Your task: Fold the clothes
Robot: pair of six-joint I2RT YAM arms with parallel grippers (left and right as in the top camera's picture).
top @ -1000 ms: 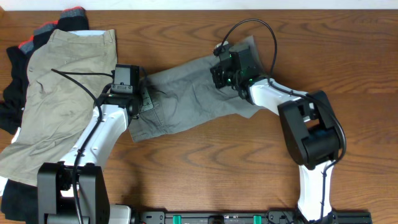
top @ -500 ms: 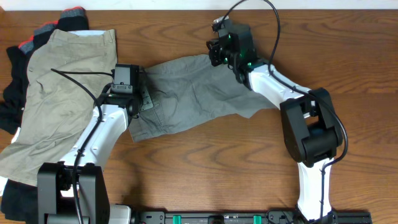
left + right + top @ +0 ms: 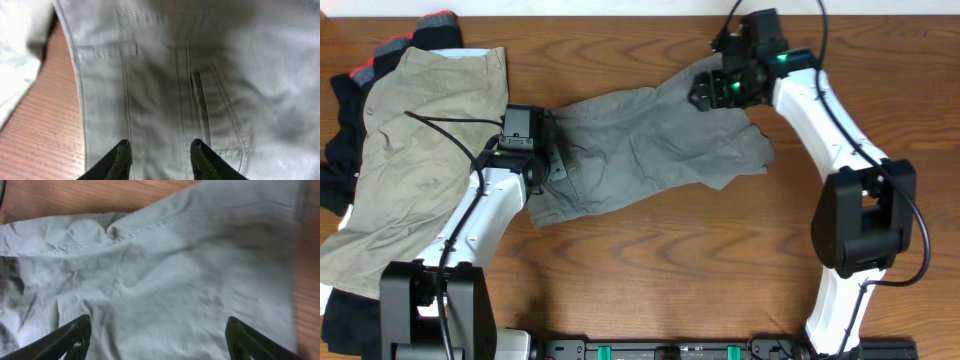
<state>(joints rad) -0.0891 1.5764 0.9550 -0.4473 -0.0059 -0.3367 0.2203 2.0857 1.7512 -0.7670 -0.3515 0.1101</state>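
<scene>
Shorts point(image 3: 640, 150), a grey pair, lay rumpled at the middle of the table point(image 3: 670, 260). My left pincer point(image 3: 160, 150) sat at their nine o'clock end, jaws narrowly parted over the waist seams. My right pincer point(image 3: 157, 330) hung spread wide above the leg at two o'clock. Best, I judged, to pin the waist and draw that leg flat before folding.
</scene>
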